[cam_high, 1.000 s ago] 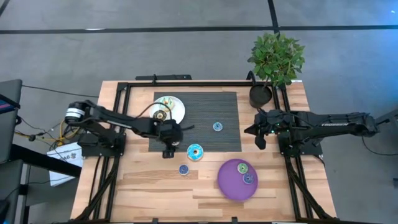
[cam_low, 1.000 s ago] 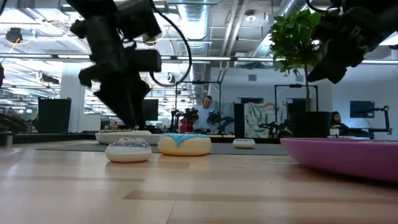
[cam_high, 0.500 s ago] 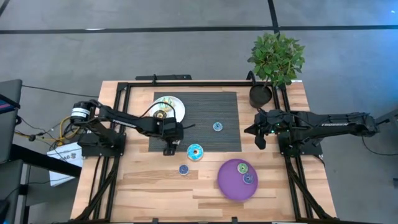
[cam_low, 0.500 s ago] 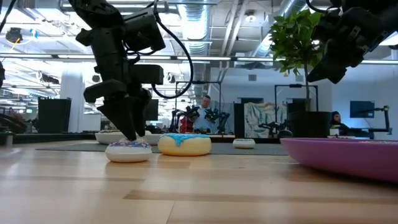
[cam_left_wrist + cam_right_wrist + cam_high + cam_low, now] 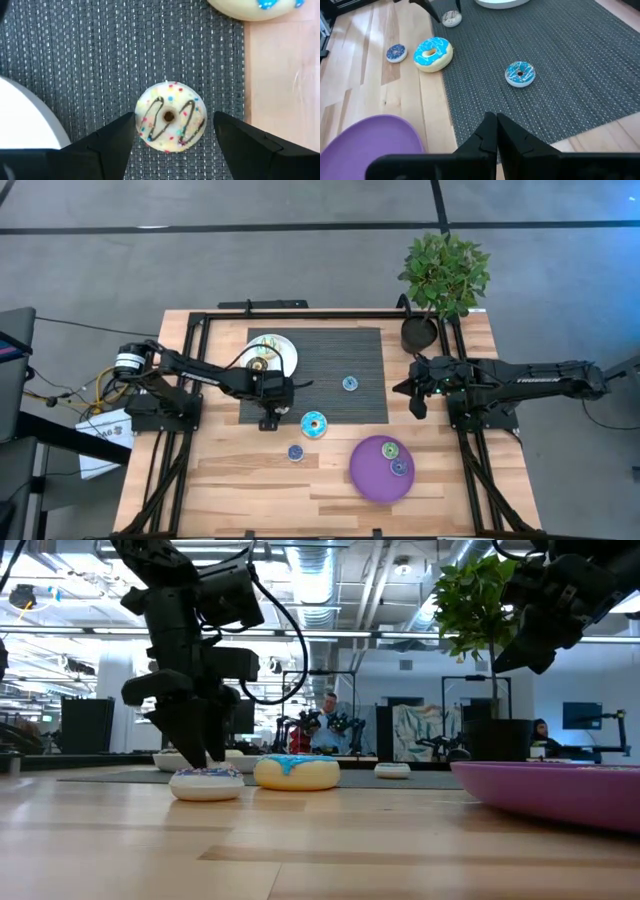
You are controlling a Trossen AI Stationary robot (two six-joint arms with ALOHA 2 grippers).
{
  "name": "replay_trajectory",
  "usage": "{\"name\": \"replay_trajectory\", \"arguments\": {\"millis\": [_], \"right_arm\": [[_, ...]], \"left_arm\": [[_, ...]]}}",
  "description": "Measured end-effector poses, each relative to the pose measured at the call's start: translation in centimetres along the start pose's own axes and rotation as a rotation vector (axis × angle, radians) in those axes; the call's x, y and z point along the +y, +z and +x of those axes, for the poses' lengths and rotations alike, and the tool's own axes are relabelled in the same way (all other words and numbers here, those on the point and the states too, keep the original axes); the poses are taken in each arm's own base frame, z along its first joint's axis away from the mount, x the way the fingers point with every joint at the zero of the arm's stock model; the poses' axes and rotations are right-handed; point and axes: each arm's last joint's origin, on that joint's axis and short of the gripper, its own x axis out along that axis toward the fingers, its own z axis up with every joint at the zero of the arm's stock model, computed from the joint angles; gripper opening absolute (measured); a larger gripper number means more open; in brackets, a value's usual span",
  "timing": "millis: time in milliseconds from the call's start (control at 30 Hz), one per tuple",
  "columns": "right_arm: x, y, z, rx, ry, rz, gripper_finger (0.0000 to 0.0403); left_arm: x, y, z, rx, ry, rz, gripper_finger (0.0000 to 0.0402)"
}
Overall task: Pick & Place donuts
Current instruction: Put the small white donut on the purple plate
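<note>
The left end effector (image 5: 269, 418) is low over the near edge of the dark mat (image 5: 340, 350), its fingers (image 5: 107, 145) apart on either side of a cream donut (image 5: 170, 116) with brown zigzag icing and sprinkles; whether the fingers touch it cannot be told. That donut lies flat on the mat, just beside the mat's edge and near the white plate (image 5: 285, 358), which sits on the mat's left corner with more donuts on it.

A larger teal donut (image 5: 314, 423) lies at the mat's near edge, partly on the wood of the tabletop (image 5: 220, 480). A small blue donut (image 5: 295, 452) rests on the bare wood just off the mat. Another blue donut (image 5: 349, 383) sits on the mat near its middle. Off the mat's near right corner is the purple plate (image 5: 365, 475), holding two donuts (image 5: 394, 458).

The right end effector (image 5: 419, 409) hangs off the mat's right edge, near the potted plant (image 5: 443, 275), its fingers (image 5: 490, 135) together and holding nothing.
</note>
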Motion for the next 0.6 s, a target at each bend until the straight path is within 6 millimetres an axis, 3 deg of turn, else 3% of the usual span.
{"name": "replay_trajectory", "arguments": {"millis": [600], "right_arm": [[0.0,0.0,0.0,-0.001,0.001,0.009,0.0]], "left_arm": [[0.0,-0.1,1.1,0.023,0.014,-0.02,0.0265]]}}
